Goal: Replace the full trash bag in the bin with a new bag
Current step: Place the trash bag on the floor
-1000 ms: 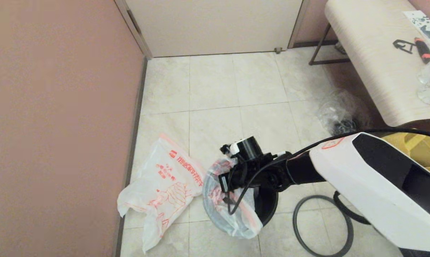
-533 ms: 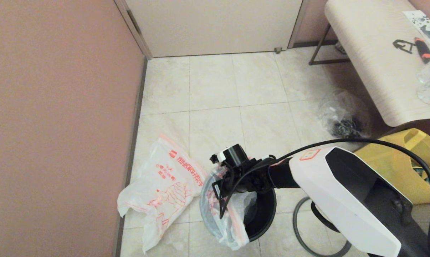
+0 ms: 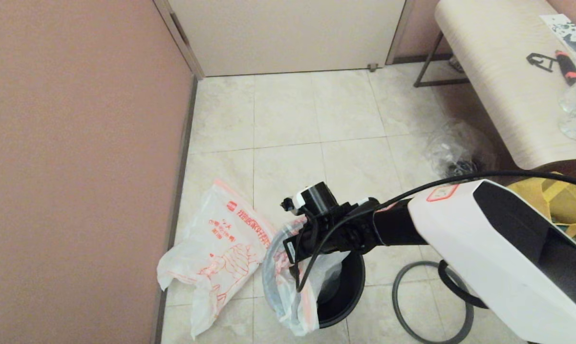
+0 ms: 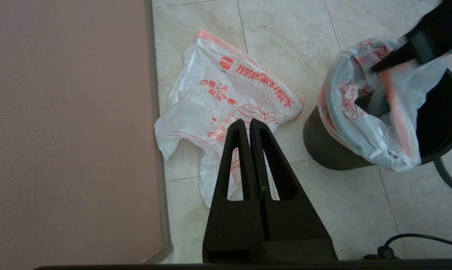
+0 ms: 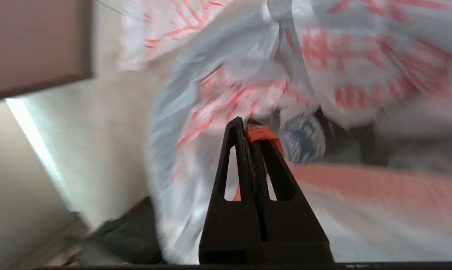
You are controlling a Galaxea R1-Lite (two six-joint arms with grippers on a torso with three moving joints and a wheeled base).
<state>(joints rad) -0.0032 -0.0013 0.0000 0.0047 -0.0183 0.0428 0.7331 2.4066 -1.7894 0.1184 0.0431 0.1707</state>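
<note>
The black bin (image 3: 350, 286) stands on the tiled floor, also in the left wrist view (image 4: 334, 150). The full trash bag (image 3: 288, 291) hangs crumpled over the bin's left rim, its orange-red edge pulled up. My right gripper (image 3: 293, 258) is shut on that orange-red edge (image 5: 261, 133), seen at its tips (image 5: 248, 125) and from the left wrist (image 4: 377, 68). The new bag (image 3: 216, 248), with bold red text and a hands drawing, lies flat on the floor left of the bin. My left gripper (image 4: 249, 122) hovers above the new bag (image 4: 226, 97), shut and empty.
A dark ring (image 3: 431, 306) lies on the floor right of the bin. A yellow tote (image 3: 555, 200) and a clear bag with black cords (image 3: 455, 155) sit under a pale bench (image 3: 503, 71). The pink wall (image 3: 78, 167) runs close on the left.
My right gripper dipped, then rose and moved left with the bag's edge. The bag has slid further over the bin's left rim, and the bin shifted slightly left and nearer.
</note>
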